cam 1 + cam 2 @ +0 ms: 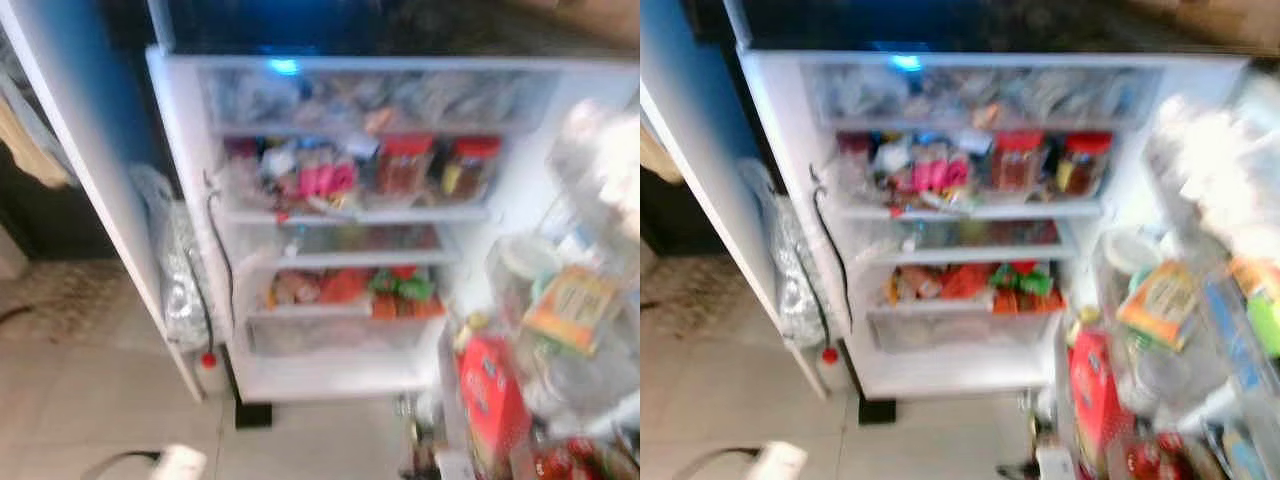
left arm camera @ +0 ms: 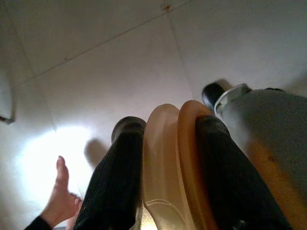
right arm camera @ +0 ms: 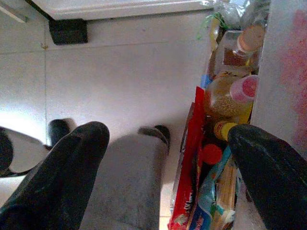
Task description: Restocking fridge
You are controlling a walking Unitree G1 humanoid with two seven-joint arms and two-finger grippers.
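The big white fridge [image 1: 190, 200] stands open, its shelves crowded with red-lidded jars [image 1: 405, 165] and bright packets. The left pincer [image 2: 165, 167] hangs low over the pale tiled floor [image 2: 120, 62], squeezing a smooth, round, tan plastic thing [image 2: 168, 158] between its black ribbed fingers [image 2: 115, 177]. I think that goes in the fridge. It should lift it slowly and aim for a gap. The right pincer [image 3: 168, 158] is spread wide and empty, near the door rack's bottles [image 3: 225, 96] and a shiny red packet [image 3: 189, 158].
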